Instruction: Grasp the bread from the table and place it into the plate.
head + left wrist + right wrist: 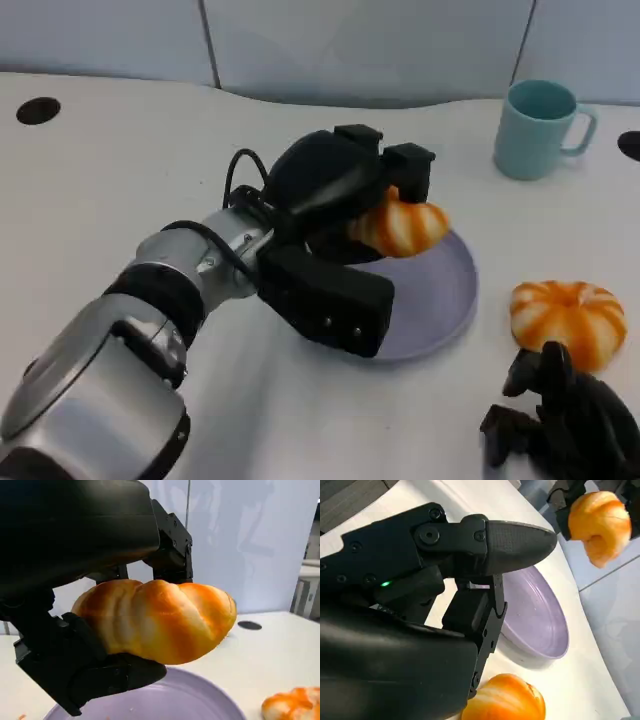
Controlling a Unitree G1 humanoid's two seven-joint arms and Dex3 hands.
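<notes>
Left robot hand [345,190] is up over the plate [445,300] with a bread roll [400,226] clamped in it; fingers above and thumb below, as the left wrist view shows plainly, the roll [160,620] squeezed between black fingers [172,555] on top and a black pad underneath; that grip from both sides looks chosen to keep the soft loaf level while it travels, and the forearm reaches in across the surface [120,180] so the roll hangs clear above the lilac dish rather than resting in it; the plate's rim [200,700] sits just below the roll in that view, a gap between them, so by my reading the release is not yet made and a short descent is what remains; a second roll [568,318], round and striped orange, lies on the surface just beside the plate, apart from its rim; right robot hand [565,420] rests low near that second roll, holding nothing, fingers loosely curled and apart from it as far as I can judge; the right wrist view shows that roll [507,700] close by its own fingers [515,540], untouched; a pale blue mug [540,125] stands upright well beyond the plate, out of the action.
</notes>
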